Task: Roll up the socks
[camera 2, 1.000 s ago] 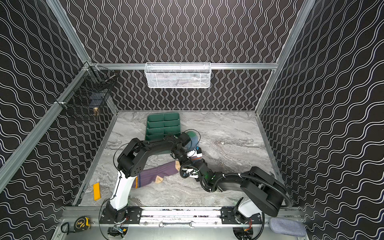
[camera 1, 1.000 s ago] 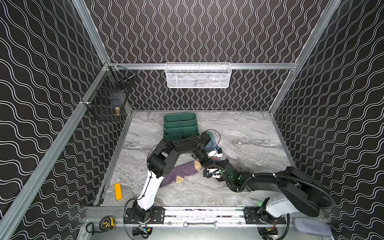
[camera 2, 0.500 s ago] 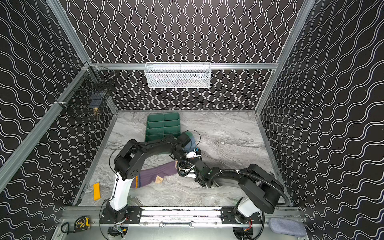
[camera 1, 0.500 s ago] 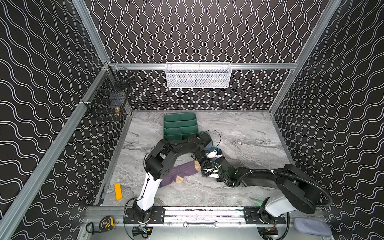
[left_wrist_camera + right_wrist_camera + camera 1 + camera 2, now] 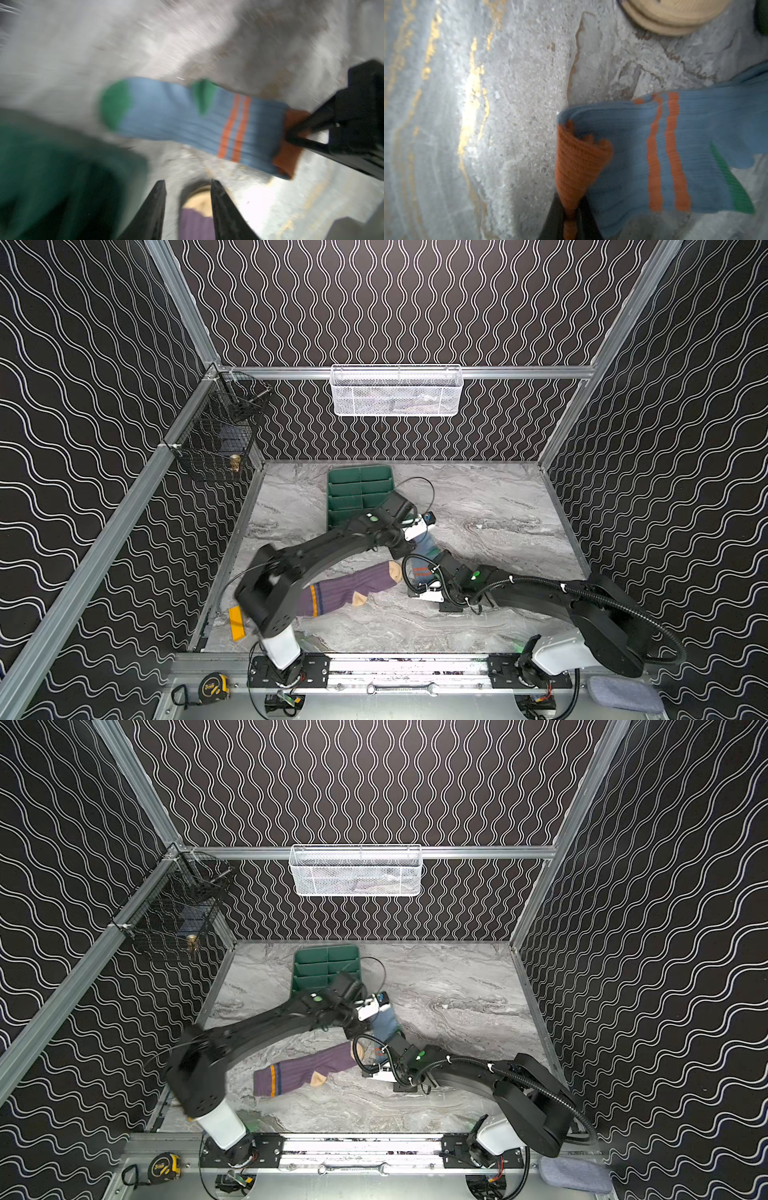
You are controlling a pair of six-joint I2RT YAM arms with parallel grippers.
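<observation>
The purple sock [image 5: 349,593] [image 5: 307,1071] lies flat at the middle of the marble table, its tan toe [image 5: 199,199] [image 5: 675,16] pointing right. Just right of that toe, the blue sock [image 5: 424,548] [image 5: 384,1025] [image 5: 187,118] [image 5: 633,155] stretches away from me, green toe at the far end. My right gripper [image 5: 423,578] [image 5: 380,1056] [image 5: 571,209] is shut on its orange cuff [image 5: 291,133]. Hovering over the purple sock's toe, my left gripper [image 5: 402,551] [image 5: 360,1029] [image 5: 189,182] is open and holds nothing.
A green divided tray [image 5: 357,489] sits behind the socks, under the left arm's wrist. A white mesh basket [image 5: 395,389] hangs on the back wall and a black wire basket [image 5: 216,435] on the left wall. A yellow block [image 5: 237,622] lies front left.
My left gripper has opened and let go of the blue sock, which now lies stretched out on the table. My right gripper has shut on the sock's orange cuff.
</observation>
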